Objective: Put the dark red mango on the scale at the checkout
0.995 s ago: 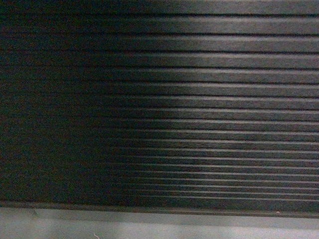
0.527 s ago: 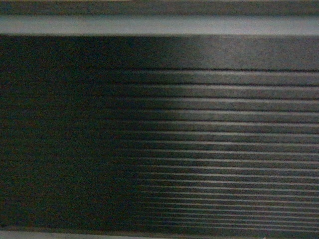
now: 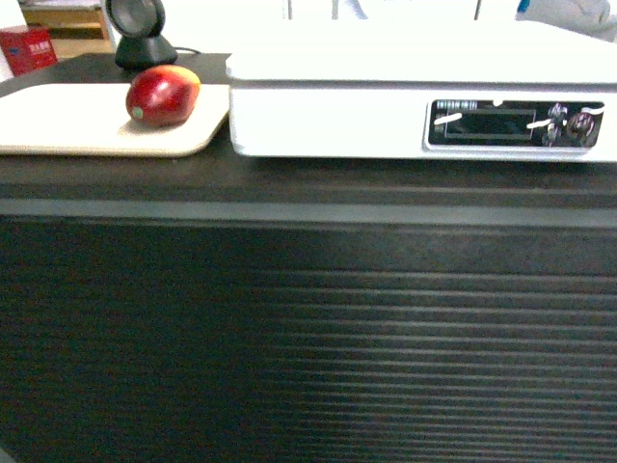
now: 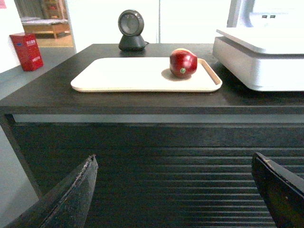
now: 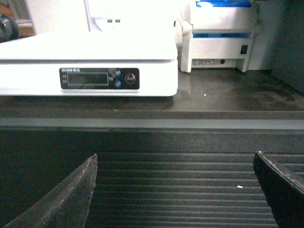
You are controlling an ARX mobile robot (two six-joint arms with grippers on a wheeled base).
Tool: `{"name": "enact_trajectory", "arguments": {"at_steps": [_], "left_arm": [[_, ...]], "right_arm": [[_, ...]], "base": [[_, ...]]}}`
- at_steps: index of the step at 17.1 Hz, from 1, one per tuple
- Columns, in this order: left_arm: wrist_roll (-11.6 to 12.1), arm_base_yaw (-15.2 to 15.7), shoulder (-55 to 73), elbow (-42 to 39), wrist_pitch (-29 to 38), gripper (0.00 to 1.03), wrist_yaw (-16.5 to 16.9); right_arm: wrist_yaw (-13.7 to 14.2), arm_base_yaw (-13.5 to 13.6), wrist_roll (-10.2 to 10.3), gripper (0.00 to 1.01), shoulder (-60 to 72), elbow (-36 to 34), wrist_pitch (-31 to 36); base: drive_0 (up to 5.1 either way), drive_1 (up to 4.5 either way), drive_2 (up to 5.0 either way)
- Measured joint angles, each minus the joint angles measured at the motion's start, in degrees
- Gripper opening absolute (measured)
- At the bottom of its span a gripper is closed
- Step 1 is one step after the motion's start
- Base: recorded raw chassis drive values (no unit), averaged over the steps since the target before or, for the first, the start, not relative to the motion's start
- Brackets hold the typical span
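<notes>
The dark red mango (image 3: 162, 95) (image 4: 183, 62) lies on the right end of a beige tray (image 3: 67, 121) (image 4: 128, 76) on the checkout (image 3: 308, 328) (image 4: 142, 156) top. The white scale (image 3: 405, 106) (image 5: 85, 66) (image 4: 261, 57) stands to the tray's right, platform bare, dark display facing me. My left gripper (image 4: 173, 161) is open, low before the ribbed front panel, well short of the mango. My right gripper (image 5: 175, 159) is open too, below the counter edge in front of the scale. Neither gripper shows in the head view.
A round black device on a stand (image 4: 131, 31) (image 3: 140, 39) sits behind the tray. A red box (image 4: 26, 51) (image 3: 29, 48) stands at far left. A white printer (image 5: 221, 38) sits right of the scale, with bare counter (image 5: 228, 92) in front of it.
The head view has risen: a second ago it showed only the ribbed front panel and grey base, now the countertop with tray, mango and scale is in sight.
</notes>
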Motion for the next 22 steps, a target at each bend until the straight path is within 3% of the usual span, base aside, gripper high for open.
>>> {"name": "enact_trajectory", "arguments": {"at_steps": [22], "left_arm": [[0.0, 0.0, 0.0, 0.0, 0.0, 0.98, 0.0]], "right_arm": [[0.0, 0.0, 0.0, 0.98, 0.0, 0.0, 0.0]], "base": [[0.0, 0.0, 0.0]]}}
